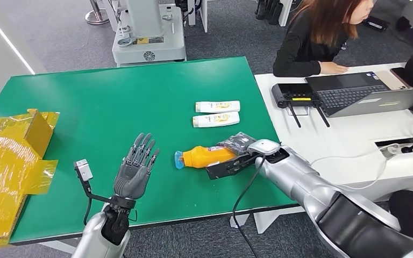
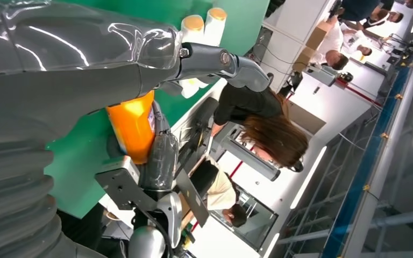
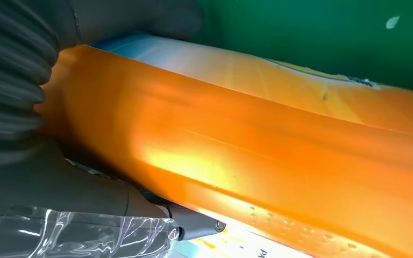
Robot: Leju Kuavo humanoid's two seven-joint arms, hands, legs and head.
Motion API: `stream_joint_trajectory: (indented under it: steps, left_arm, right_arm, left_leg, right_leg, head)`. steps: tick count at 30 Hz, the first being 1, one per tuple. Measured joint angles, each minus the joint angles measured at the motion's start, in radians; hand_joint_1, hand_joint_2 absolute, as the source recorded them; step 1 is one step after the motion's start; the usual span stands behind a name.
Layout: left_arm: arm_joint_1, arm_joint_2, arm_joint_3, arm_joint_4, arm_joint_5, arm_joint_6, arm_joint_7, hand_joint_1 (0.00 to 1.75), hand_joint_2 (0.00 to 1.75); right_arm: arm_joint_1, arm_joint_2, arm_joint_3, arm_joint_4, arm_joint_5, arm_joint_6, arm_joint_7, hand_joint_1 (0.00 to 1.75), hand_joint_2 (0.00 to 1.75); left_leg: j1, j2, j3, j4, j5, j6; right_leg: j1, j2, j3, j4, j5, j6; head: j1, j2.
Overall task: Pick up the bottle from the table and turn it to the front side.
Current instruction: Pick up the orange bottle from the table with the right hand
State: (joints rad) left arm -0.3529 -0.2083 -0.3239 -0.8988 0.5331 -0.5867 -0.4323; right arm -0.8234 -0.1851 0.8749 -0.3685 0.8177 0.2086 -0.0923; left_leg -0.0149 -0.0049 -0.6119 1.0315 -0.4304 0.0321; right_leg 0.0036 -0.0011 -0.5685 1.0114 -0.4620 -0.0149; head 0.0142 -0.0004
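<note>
An orange bottle (image 1: 207, 156) with a blue cap lies on its side on the green table (image 1: 113, 107), cap pointing left. My right hand (image 1: 235, 157) grips its base end, dark fingers wrapped around it. Up close in the right wrist view, the orange bottle (image 3: 258, 145) sits between the thumb (image 3: 140, 21) and a finger (image 3: 193, 226). My left hand (image 1: 135, 169) is raised over the table left of the bottle, fingers spread and holding nothing. The left wrist view shows the orange bottle (image 2: 134, 126) with my right hand (image 2: 158, 161) on it.
Two white bottles (image 1: 217, 113) lie side by side behind the orange one. A yellow cardboard box (image 1: 11, 156) sits at the table's left edge. A person (image 1: 322, 32) sits at the white desk (image 1: 344, 134) on the right with laptops. A grey machine base (image 1: 148, 32) stands beyond the table.
</note>
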Motion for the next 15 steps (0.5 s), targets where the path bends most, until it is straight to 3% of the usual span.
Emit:
stream_joint_trajectory:
  steps: [8, 15]
  left_arm:
    - [0.007, 0.009, 0.0, 0.0, -0.03, 0.003, -0.022, 0.0, 1.75]
    - [0.023, 0.013, 0.0, -0.02, -0.078, 0.071, -0.05, 0.0, 1.75]
  right_arm:
    - [0.03, -0.015, -0.008, -0.015, -0.073, -0.13, -0.031, 1.75, 1.75]
    - [0.166, -0.063, -0.091, -0.137, -0.188, -0.41, -0.122, 1.75, 1.75]
  left_leg:
    - [0.0, 0.0, -0.001, 0.0, 0.0, 0.0]
    - [0.0, -0.003, -0.005, 0.0, 0.0, 0.001]
  right_leg:
    - [0.0, 0.0, 0.0, 0.0, 0.0, 0.0]
    - [0.0, -0.003, -0.003, 0.0, 0.0, 0.0]
  head:
    - [0.0, 0.0]
    - [0.0, 0.0]
